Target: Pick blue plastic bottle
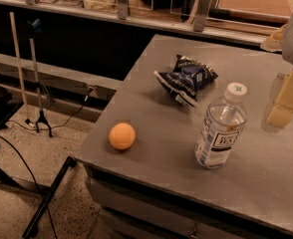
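Observation:
The blue plastic bottle (pixel 220 127) stands upright on the grey table (pixel 151 148), near its front edge. It is clear, with a white screw cap and a white label with dark print. My gripper (pixel 284 103) hangs at the right edge of the view, above the table. It is to the right of the bottle and apart from it. It holds nothing that I can see.
An orange ball (pixel 122 136) lies near the table's front left edge. A dark blue foil snack bag (pixel 185 78) lies behind the bottle. A ledge with posts (pixel 121 4) runs along the back. Stands and cables (pixel 37 83) are on the floor to the left.

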Controlling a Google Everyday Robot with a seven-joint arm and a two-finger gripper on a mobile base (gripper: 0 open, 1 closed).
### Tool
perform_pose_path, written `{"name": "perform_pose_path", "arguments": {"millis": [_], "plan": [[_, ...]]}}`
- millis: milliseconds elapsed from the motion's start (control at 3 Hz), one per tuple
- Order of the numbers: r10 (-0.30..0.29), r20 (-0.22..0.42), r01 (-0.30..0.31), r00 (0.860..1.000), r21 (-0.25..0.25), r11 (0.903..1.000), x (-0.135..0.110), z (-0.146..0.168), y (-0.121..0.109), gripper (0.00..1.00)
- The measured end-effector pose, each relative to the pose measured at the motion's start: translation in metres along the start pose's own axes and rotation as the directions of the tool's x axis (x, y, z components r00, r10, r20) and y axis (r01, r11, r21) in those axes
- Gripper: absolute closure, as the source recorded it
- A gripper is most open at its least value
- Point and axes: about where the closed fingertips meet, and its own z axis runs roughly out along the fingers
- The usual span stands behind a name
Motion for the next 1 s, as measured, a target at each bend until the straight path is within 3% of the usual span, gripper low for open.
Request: {"name": "perform_pose_path", "arguments": {"millis": [333, 667, 1000], "plan": [[-0.001, 0.009, 0.001, 1.0, 0.003, 1.0, -0.001, -0.001, 0.0, 0.0], [-0.028, 0.127, 0.031, 0.992, -0.019, 0.9993, -0.002, -0.002, 0.006, 0.0], [-0.064, 0.282, 0.081, 0.957, -0.047, 0.9956, -0.004, -0.007, 0.017, 0.0]]}}
